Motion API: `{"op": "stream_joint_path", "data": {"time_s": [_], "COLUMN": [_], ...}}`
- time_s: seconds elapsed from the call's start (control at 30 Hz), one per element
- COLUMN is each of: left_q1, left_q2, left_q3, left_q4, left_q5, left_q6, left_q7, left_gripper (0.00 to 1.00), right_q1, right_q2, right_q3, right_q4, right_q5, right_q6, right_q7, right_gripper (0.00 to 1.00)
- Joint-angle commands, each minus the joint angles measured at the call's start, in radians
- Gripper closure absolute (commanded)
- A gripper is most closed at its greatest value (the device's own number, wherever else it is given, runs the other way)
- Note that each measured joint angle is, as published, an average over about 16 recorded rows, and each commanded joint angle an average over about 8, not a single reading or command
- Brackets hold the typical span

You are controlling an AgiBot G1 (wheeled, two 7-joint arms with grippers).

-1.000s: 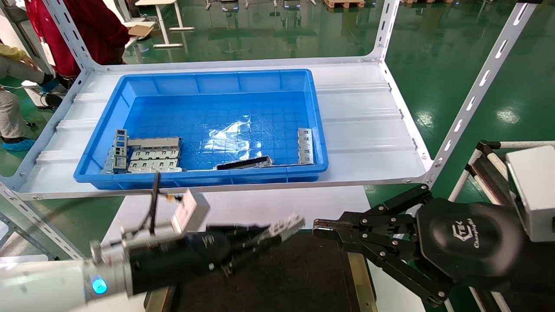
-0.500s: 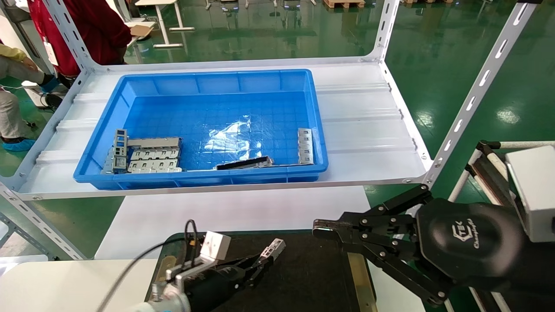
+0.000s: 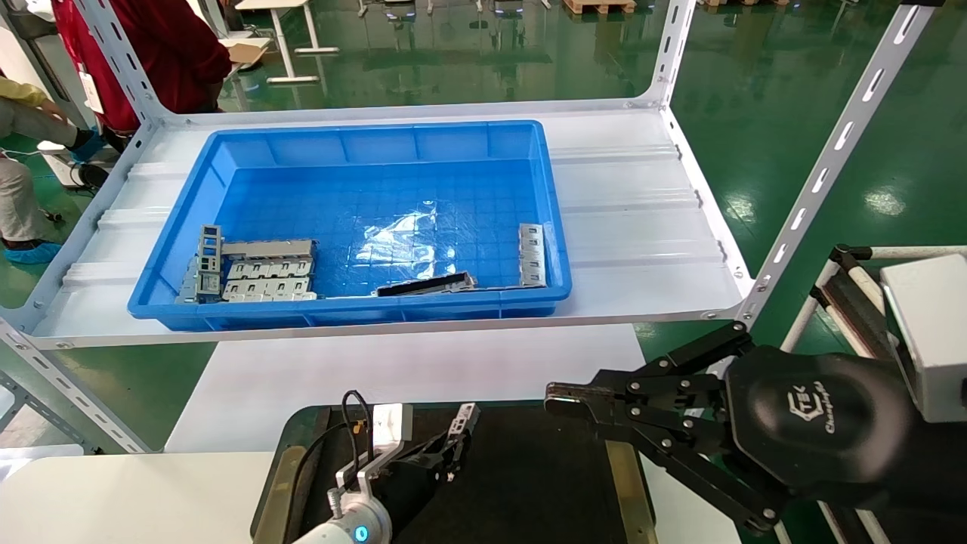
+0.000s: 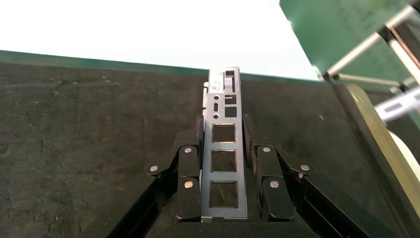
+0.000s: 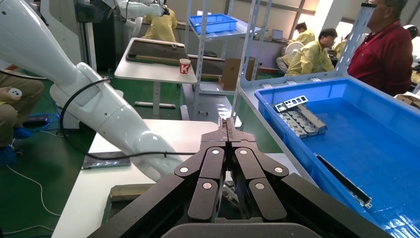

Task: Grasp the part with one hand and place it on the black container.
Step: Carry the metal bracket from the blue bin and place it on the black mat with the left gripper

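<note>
Green workshop floor and a white slotted metal shelf [image 3: 642,219] framed the scene, with the wide flat black container [image 3: 544,483] lying low in front on a white table [image 3: 408,370]. Over that matte tray the short silvery box-section part [image 4: 224,148] with its row of rectangular cut-outs stood clamped lengthwise between the fingers [image 4: 188,173] of the left gripper [image 3: 453,446] — its free end jutting forward and tipped down toward the dark surface; whether it touched the tray could not be told. A release from this tilt could, I judged, let the bar topple or skid toward the brass-coloured strip [image 3: 623,491] at the tray's edge.

Idle at the right, the right gripper [image 3: 563,399] hovered above the tray's right edge with its black jointed fingers [image 5: 229,130] pressed together on nothing.

Farther back, the blue plastic bin [image 3: 363,143] sat on the shelf — it held a stack of grey brackets [image 3: 257,272] at its left front, a flat dark strip [image 3: 427,284] along the front wall, and one more silvery bar [image 3: 532,255] near the right wall.
</note>
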Motion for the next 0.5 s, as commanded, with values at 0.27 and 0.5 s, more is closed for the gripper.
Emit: {"op": "stream_joint_path", "data": {"time_s": [0.27,0.5], "left_q1": [-0.011,-0.02], "left_q2": [0.071,0.075], "left_q3": [0.06,0.122], "left_q4": [0.052,0.027], "left_q5": [-0.103,-0.218], "left_q6": [-0.127,-0.184], "left_q7": [-0.013,0.014], "left_gripper": [1.0,1.0], "right_q1": [0.0,0.0], "right_q2": [0.0,0.0], "right_q3": [0.0,0.0], "right_q4": [0.0,0.0], "right_q5": [0.0,0.0], "right_q6": [0.0,0.0], "right_q7": [0.0,0.0], "right_gripper": [1.0,1.0]}}
